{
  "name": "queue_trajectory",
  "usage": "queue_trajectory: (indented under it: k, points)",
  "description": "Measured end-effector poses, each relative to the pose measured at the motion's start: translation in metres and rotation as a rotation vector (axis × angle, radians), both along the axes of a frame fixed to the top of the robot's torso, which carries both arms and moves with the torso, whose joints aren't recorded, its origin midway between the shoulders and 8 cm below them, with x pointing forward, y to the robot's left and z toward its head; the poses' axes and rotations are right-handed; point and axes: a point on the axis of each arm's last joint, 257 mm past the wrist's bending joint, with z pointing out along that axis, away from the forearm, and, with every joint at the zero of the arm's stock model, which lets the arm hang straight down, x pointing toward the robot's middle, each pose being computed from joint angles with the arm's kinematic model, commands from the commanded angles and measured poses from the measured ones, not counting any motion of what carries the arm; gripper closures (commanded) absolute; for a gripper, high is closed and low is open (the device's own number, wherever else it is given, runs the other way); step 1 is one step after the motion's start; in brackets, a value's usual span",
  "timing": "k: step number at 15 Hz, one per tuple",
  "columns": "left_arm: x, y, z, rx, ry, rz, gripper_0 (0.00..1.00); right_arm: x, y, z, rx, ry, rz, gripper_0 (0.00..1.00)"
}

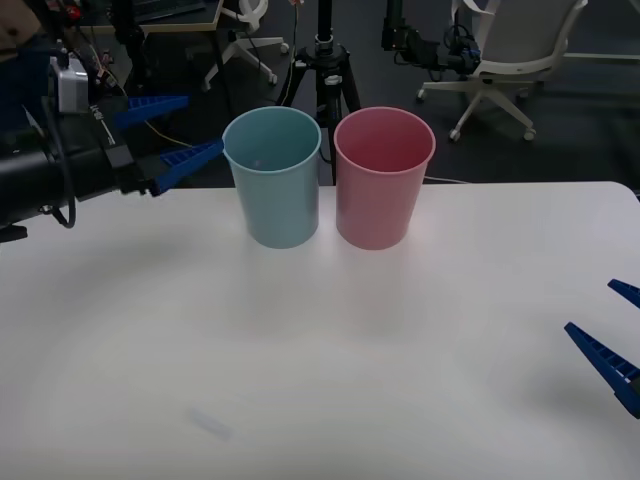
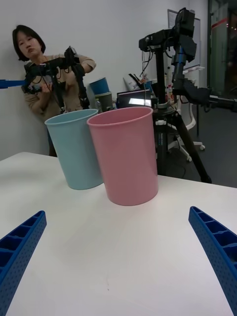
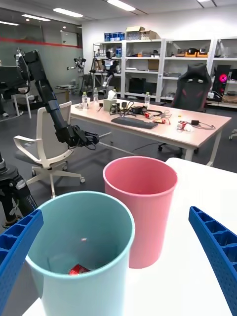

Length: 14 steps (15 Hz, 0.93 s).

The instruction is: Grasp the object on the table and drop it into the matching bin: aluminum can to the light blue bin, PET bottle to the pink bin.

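The red aluminum can (image 3: 79,269) lies at the bottom of the light blue bin (image 3: 74,298), seen from above in the left wrist view. My left gripper (image 1: 175,135) (image 3: 116,212) hangs open just left of and above that bin's rim, holding nothing. The light blue bin (image 1: 272,190) (image 2: 74,148) and the pink bin (image 1: 383,190) (image 2: 128,158) (image 3: 148,232) stand side by side at the far edge of the white table (image 1: 320,350). My right gripper (image 1: 595,308) (image 2: 117,213) is held open well above the table at the right, facing the bins.
A black tripod (image 1: 325,60) stands on the floor right behind the two bins. An office chair (image 1: 510,50) is farther back on the right. The table's far edge runs just behind the bins.
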Motion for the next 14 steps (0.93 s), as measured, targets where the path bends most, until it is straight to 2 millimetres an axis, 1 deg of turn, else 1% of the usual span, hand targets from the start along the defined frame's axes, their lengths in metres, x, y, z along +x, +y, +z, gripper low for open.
queue_trajectory:
  k: [3,8,11,14]
  points:
    - [-0.017,0.020,-0.007,-0.002,-0.018,0.017,0.00,0.000,0.000,0.000,0.000,0.000,0.000,0.00]
    - [-0.059,0.053,-0.030,-0.015,-0.009,0.077,0.00,0.000,0.000,0.000,0.000,0.000,0.000,0.00]
    - [-0.074,0.073,-0.046,0.004,-0.046,0.143,0.00,0.000,0.000,0.000,0.000,0.000,0.000,0.00]
    - [-0.087,0.086,-0.066,0.000,-0.036,0.194,0.00,0.000,0.000,0.000,0.000,0.000,0.000,0.00]
